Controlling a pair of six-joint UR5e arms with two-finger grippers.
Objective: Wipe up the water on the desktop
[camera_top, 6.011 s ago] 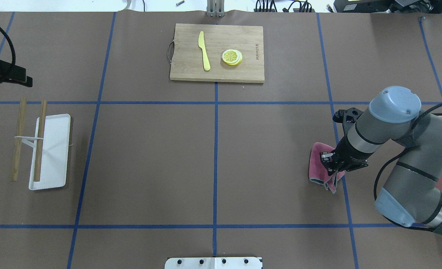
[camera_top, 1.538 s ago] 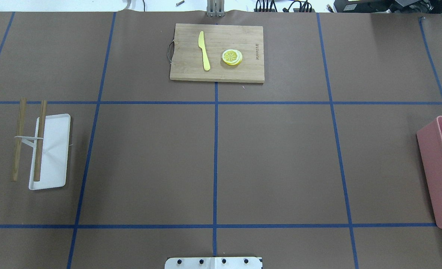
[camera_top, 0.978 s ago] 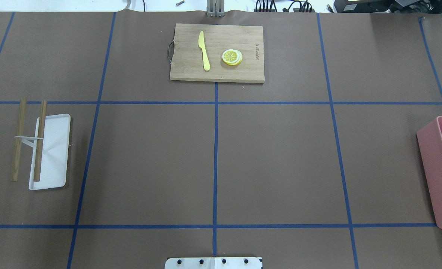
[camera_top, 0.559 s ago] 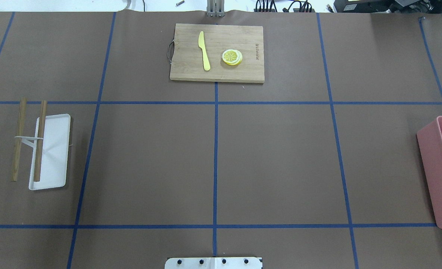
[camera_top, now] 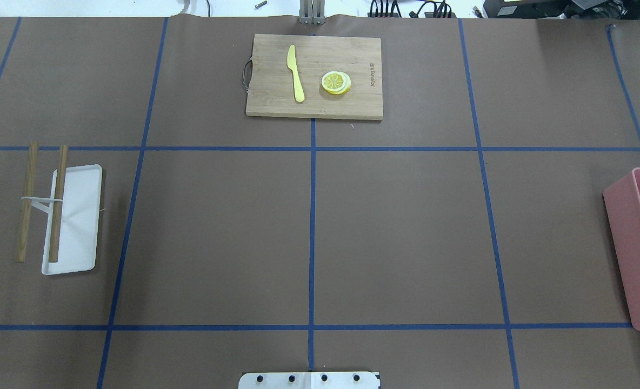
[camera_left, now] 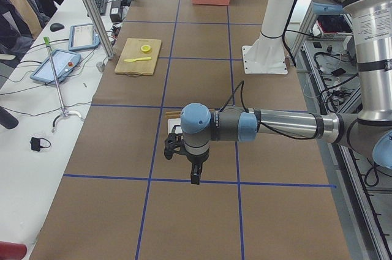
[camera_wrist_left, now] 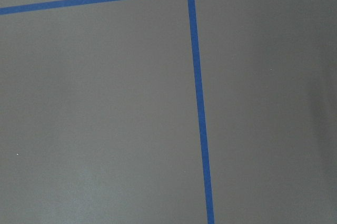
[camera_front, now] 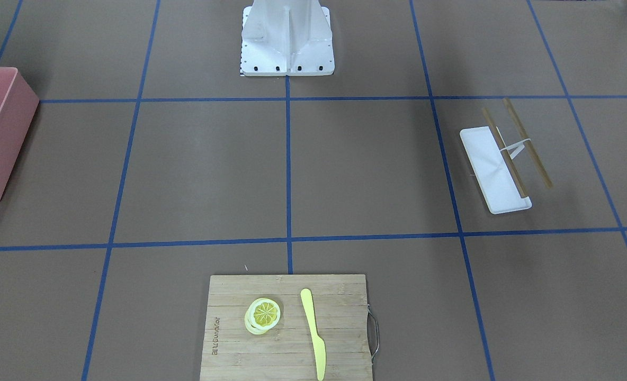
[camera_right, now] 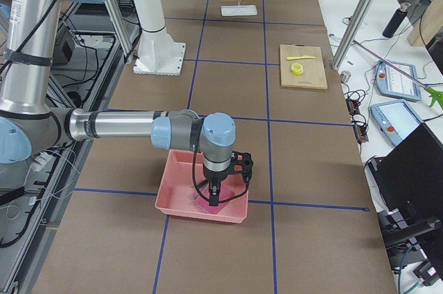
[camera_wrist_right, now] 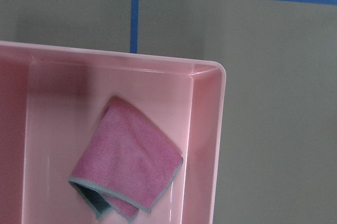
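The desktop (camera_top: 395, 232) is brown and matte, crossed by blue tape lines; I see no water on it in any view. A folded pink cloth (camera_wrist_right: 126, 155) with a grey hem lies loose inside the pink bin (camera_wrist_right: 206, 145) at the table's right end. In the exterior right view my right gripper (camera_right: 213, 199) hangs over that bin (camera_right: 181, 194), well above the cloth. My left gripper (camera_left: 195, 178) shows only in the exterior left view. It points down above the desktop, clear of the white tray. I cannot tell whether either gripper is open or shut.
A bamboo cutting board (camera_top: 266, 102) at the far middle holds a yellow knife (camera_top: 295, 73) and a lemon slice (camera_top: 336, 82). A white tray (camera_top: 79, 227) with two wooden sticks (camera_top: 58, 202) lies at the left. The robot's base plate (camera_top: 309, 380) sits at the near edge.
Six seconds ago the right gripper held the pink cloth on the desktop. Now both arms are out of the overhead view and the cloth lies in the bin. Nothing on the desktop has moved in the last 1.5 s.
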